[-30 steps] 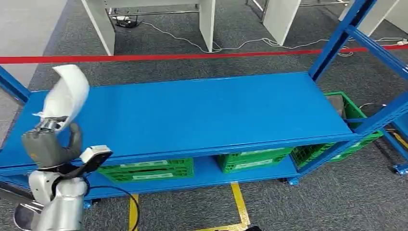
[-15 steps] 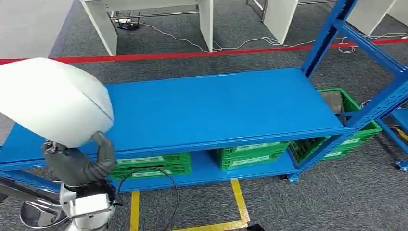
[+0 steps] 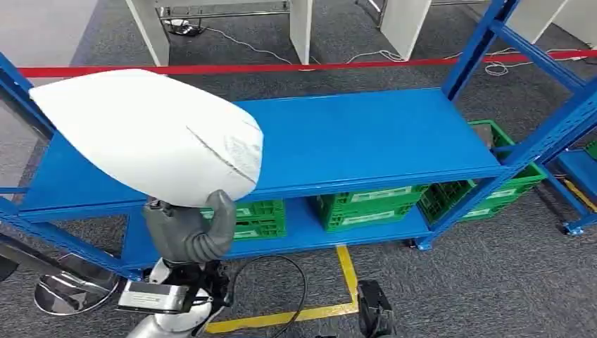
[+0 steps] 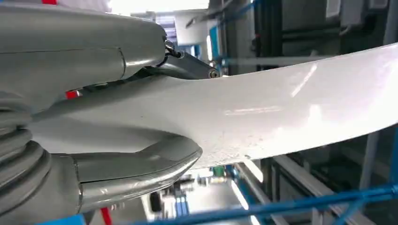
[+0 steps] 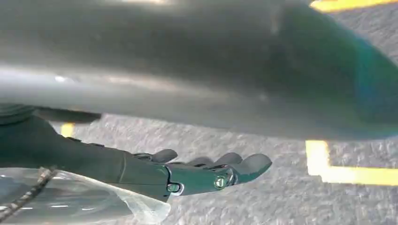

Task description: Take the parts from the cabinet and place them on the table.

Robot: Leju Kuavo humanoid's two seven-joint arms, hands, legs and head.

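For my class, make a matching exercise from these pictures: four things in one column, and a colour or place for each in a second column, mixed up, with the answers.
Things:
1. white part
2. crates
3. barrier belt
4. shelf

Descriptions:
A. red, behind the rack
B. held up in the left hand
C. green, on the bottom level
D. blue, bare top

Pairs: 1-B, 2-C, 3-A, 4-D

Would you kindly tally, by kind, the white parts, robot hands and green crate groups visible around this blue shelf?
White part: 1
Robot hands: 2, the left robot hand holding the part and the right robot hand empty
Green crate groups under and beside the blue shelf: 3, stacking unclear
Total: 6
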